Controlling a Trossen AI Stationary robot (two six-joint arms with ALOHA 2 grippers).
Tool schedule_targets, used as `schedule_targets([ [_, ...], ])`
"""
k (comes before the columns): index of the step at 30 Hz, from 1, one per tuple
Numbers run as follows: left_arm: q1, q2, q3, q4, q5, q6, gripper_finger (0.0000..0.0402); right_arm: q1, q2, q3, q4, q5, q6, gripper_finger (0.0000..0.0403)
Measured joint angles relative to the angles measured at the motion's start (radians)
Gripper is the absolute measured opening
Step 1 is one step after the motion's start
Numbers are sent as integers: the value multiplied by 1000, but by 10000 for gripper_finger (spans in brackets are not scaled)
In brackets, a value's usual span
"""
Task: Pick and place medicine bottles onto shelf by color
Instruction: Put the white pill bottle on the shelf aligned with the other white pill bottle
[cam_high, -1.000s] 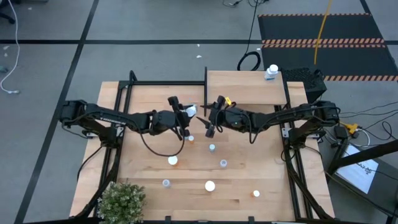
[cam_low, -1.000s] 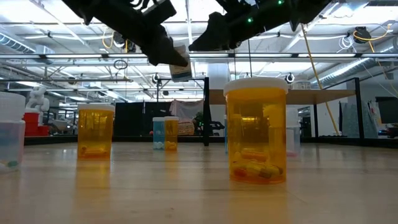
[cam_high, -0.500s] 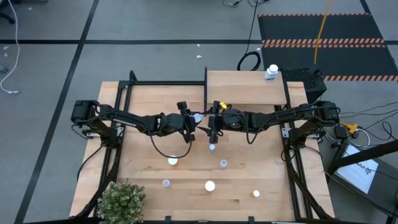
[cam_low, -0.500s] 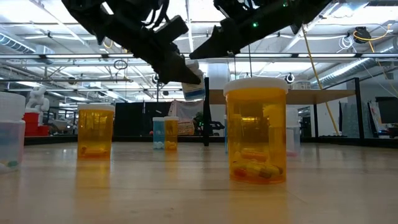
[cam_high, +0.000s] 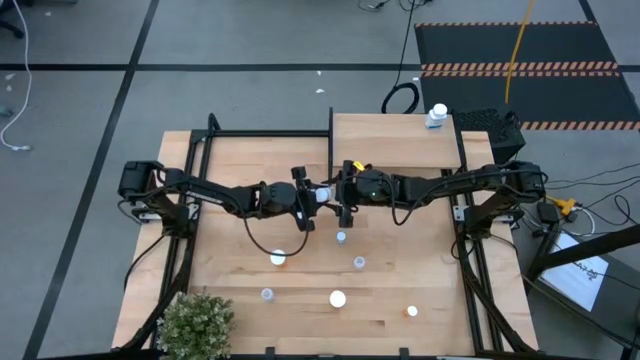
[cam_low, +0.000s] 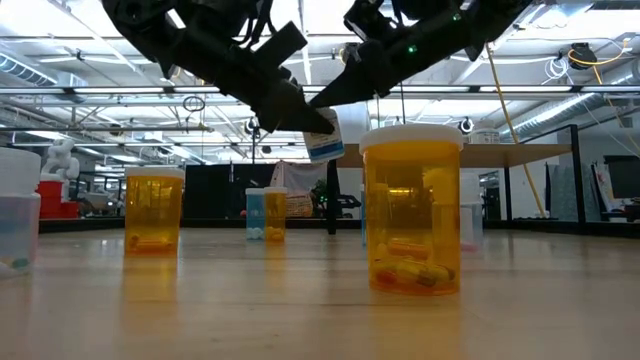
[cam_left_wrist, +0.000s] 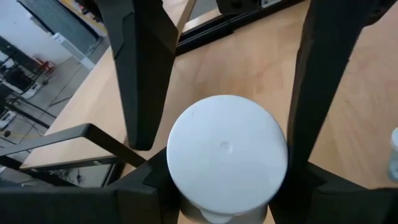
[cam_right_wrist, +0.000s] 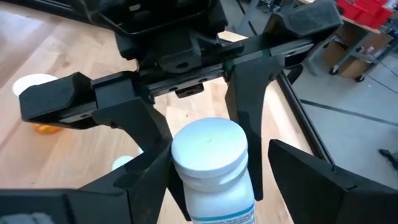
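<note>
A pale bottle with a white cap and a blue label hangs in the air over the table's middle, between my two grippers. My left gripper is shut on it from the table's left. My right gripper faces it from the right and is open; its fingers stand on either side of the cap without plainly touching. The bottle also shows in the low view and the right wrist view. The shelf is the raised wood panel at the far right, with one bottle standing on it. My left gripper pinches the bottle between its two fingers just under the white cap. The fingers come nearly level from the table's left. The bottle is lifted clear of the table and tilted.
Several small bottles stand on the tabletop nearer the front: orange ones and white-capped ones. A large orange bottle stands close in the low view. A potted plant is at the near left.
My left gripper has carried the bottle toward the table's right and a little down, to my right gripper. My right gripper has opened a little wider, and its open fingers now stand on either side of the cap.
</note>
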Motion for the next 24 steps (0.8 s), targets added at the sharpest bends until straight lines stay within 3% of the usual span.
schedule_targets([
  [15, 28, -1, 0, -39, 77, -117, 179, -1, 0, -2, -31, -5, 12, 199],
  [24, 43, -1, 0, -64, 126, -188, 179, -2, -1, -35, -44, 15, 47, 190],
])
